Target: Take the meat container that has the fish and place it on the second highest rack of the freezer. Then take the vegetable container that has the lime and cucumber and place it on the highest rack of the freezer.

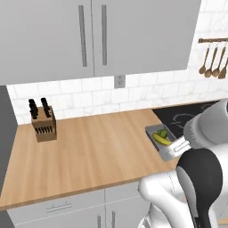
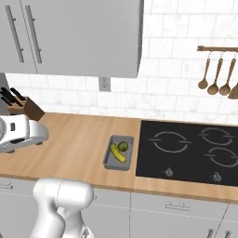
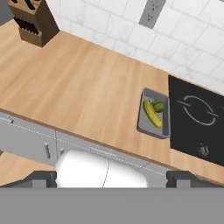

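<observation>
Left to right on the counter [image 2: 74, 144]: knife block [image 3: 31, 22], bare wood, then the tray [image 3: 154, 114] beside the cooktop [image 3: 197, 118], holding cucumber [image 3: 152, 114] and lime [image 3: 159, 106]. The gripper [image 3: 111, 178] hangs above, jaws wide and empty; the tray lies ahead and rightward, long axis running away from the counter edge.

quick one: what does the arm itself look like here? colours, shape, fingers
Glossy white rounded arm links with a black joint cover in the left base view; a white link with small dark slots in the right base view. In the hand view, the gripper has two small dark grey blocky fingertips. No cables or markings visible.
</observation>
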